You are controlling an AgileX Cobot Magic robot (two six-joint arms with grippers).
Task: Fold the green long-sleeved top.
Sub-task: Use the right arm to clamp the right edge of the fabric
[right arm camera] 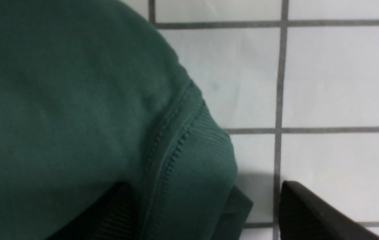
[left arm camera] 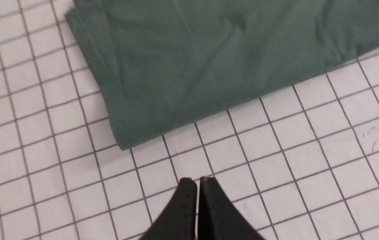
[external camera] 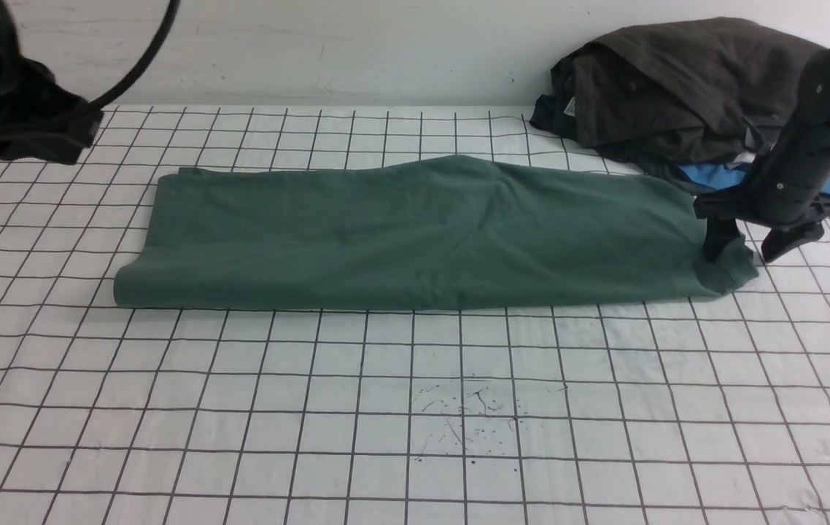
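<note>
The top (external camera: 415,233) lies folded in a long strip across the table (external camera: 415,437). The right gripper (external camera: 747,249) is spread astride its right end, and the left gripper (left arm camera: 196,182) is pressed together near the other end.

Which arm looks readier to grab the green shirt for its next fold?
Probably the right: the right gripper stands open astride the ribbed end of the green top. The left gripper is shut, off the cloth.

Black right arm (external camera: 798,160) bears pale screws; left pincer (left arm camera: 197,181) has tapered black fingers (left arm camera: 183,206).
</note>
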